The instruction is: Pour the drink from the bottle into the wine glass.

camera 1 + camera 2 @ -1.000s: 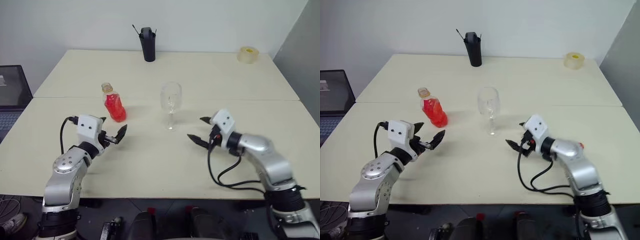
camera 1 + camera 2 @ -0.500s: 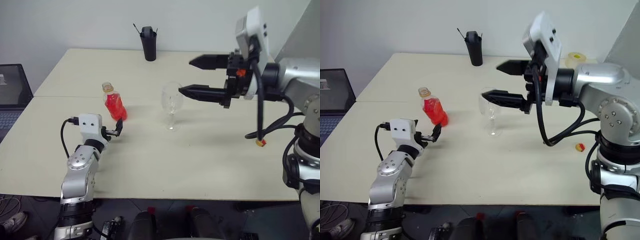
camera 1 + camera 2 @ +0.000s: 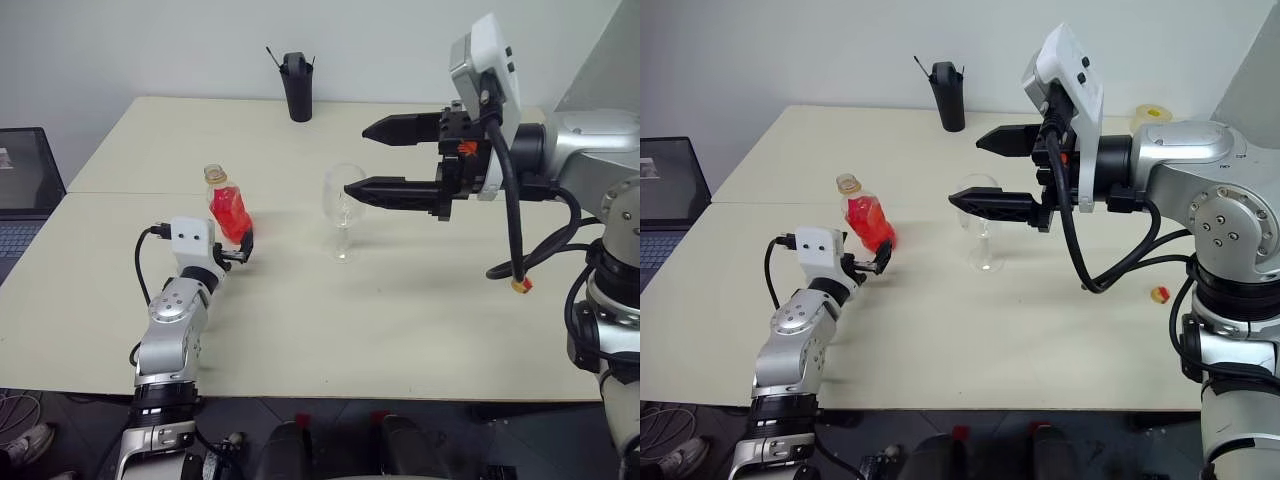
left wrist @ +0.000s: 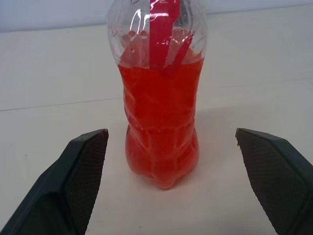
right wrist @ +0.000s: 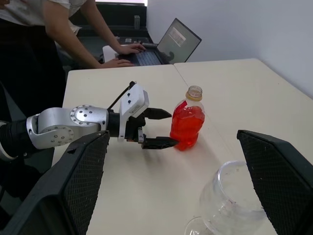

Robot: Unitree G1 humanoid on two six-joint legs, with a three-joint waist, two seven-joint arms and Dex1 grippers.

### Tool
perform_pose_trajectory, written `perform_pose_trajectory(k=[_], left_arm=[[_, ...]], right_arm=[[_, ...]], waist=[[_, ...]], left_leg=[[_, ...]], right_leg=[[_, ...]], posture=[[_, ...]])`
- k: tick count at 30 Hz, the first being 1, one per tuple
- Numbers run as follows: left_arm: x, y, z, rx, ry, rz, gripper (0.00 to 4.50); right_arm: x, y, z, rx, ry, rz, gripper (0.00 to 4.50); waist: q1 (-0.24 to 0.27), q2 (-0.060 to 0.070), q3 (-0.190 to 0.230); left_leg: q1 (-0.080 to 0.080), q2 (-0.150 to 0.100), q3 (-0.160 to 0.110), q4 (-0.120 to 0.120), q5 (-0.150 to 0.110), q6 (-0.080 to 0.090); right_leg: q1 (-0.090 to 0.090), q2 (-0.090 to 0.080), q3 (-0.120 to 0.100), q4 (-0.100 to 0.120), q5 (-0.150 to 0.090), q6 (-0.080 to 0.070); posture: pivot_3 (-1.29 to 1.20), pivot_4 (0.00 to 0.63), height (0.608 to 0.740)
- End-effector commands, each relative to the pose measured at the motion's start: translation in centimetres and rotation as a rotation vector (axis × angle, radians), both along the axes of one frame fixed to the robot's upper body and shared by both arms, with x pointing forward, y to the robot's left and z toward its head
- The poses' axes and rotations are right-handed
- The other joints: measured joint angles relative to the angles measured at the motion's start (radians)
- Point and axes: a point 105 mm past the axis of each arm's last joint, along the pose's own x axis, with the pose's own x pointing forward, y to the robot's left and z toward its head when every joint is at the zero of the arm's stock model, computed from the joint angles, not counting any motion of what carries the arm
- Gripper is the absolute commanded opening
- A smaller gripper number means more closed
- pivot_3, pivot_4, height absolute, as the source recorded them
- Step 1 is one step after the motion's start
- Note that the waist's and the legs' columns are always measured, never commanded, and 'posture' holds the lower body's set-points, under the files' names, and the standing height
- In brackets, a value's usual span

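The bottle (image 3: 228, 205) stands upright on the table, uncapped, with the red-orange drink (image 4: 159, 122) filling its lower body. My left gripper (image 3: 243, 247) is low on the table and open. Its fingers (image 4: 83, 166) flank the bottle's base without touching it. The empty wine glass (image 3: 343, 208) stands right of the bottle. My right gripper (image 3: 358, 160) hangs open above the table, pointing left. Its lower finger crosses the glass rim in the eye views. The right wrist view looks down on the glass bowl (image 5: 230, 198) and across to the bottle (image 5: 188, 122).
A black pen holder (image 3: 295, 88) stands at the table's far edge, and a tape roll (image 3: 1152, 114) lies at the far right. A laptop (image 3: 20, 190) sits on a desk to the left, with a person (image 5: 73, 29) at it. A seam crosses the table behind the bottle.
My right arm rose from the table to above the glass, its open gripper now pointing left. My left gripper slid forward until its fingers flank the bottle.
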Motion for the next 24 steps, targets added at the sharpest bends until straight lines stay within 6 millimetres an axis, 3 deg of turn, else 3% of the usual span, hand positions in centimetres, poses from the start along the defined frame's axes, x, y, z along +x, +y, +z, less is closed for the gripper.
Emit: perform_pose_trajectory(k=[1,16,19,24], left_arm=[[0.8,-0.3,1.6,0.038,-0.062,-0.01,4.5],[5.7,-1.8,2.3,0.046,-0.073,-0.043,4.5],[6.0,-1.9,2.4,0.049,-0.085,-0.044,3.87],[6.0,-1.6,2.3,0.051,-0.094,-0.041,2.32]], right_arm=[[-0.3,0.0,0.9,0.009,-0.055,0.001,4.47],[0.4,-0.7,-0.3,0.0,-0.026,-0.066,4.47],[0.7,-1.3,-0.8,-0.005,-0.02,-0.097,4.5],[0.8,-2.1,-1.3,-0.007,-0.015,-0.136,4.5]], waist=[[0.0,0.0,0.0],[0.001,0.0,0.0],[0.002,0.0,0.0],[0.002,0.0,0.0]], left_leg=[[0.0,0.0,0.0,0.0,0.0,0.0],[-0.001,0.0,0.0,0.0,0.0,0.0],[-0.001,0.0,0.0,0.0,0.0,0.0],[-0.001,0.0,0.0,0.0,0.0,0.0]], right_leg=[[0.0,0.0,0.0,0.0,0.0,0.0],[0.0,0.001,-0.001,0.0,0.0,0.0],[-0.001,0.001,-0.001,0.0,0.0,0.0],[-0.001,0.001,-0.001,0.0,0.0,0.0]], posture=[[0.0,0.15,0.74],[0.0,0.15,0.74],[0.0,0.15,0.74],[0.0,0.15,0.74]])
